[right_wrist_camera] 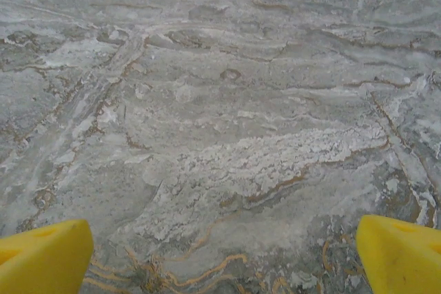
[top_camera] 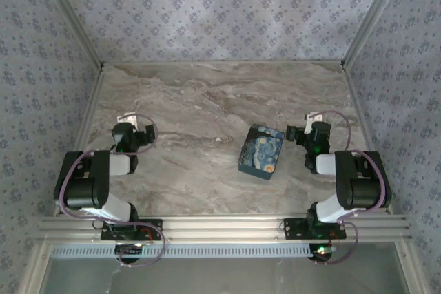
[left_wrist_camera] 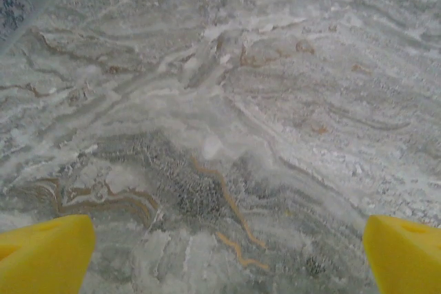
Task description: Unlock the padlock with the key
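our left gripper (left_wrist_camera: pixel 227 256) and right gripper (right_wrist_camera: pixel 224 256) hang wide, holding nothing; we guess the starry box (top_camera: pixel 262 151) hides padlock and key; a clumsy nudge could shove it away

Small rectangular box (top_camera: pixel 262 151), printed deep blue with yellow swirls, dark along its near side. Lying flat on the marble table (top_camera: pixel 193 101), just toward 3 o'clock from the table's middle. Skewed, long axis running from 1 o'clock to 7 o'clock.
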Robot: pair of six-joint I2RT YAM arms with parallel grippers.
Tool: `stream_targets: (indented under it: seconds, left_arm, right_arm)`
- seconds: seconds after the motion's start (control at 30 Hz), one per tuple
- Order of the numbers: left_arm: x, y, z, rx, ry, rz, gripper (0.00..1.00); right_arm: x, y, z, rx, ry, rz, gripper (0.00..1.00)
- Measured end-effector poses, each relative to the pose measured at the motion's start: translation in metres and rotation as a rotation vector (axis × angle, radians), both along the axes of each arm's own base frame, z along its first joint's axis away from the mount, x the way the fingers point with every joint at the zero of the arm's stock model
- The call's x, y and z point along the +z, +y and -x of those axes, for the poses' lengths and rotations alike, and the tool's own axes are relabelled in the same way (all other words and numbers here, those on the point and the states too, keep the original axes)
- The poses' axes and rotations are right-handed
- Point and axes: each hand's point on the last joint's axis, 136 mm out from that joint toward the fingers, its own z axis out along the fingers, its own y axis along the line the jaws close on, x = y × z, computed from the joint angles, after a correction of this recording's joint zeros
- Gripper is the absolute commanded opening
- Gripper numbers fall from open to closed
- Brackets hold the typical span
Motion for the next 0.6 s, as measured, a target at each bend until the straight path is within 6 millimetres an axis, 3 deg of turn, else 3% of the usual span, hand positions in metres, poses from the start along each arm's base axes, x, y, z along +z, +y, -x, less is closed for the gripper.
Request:
stream_targets:
  seconds: [0.6]
  left_arm:
    - [0.01,0.001,-0.008,0.005,-0.047,-0.008,1.0]
  right_arm:
    - [0.012,-0.001,-0.007,0.013,-0.05,0.007,1.0]
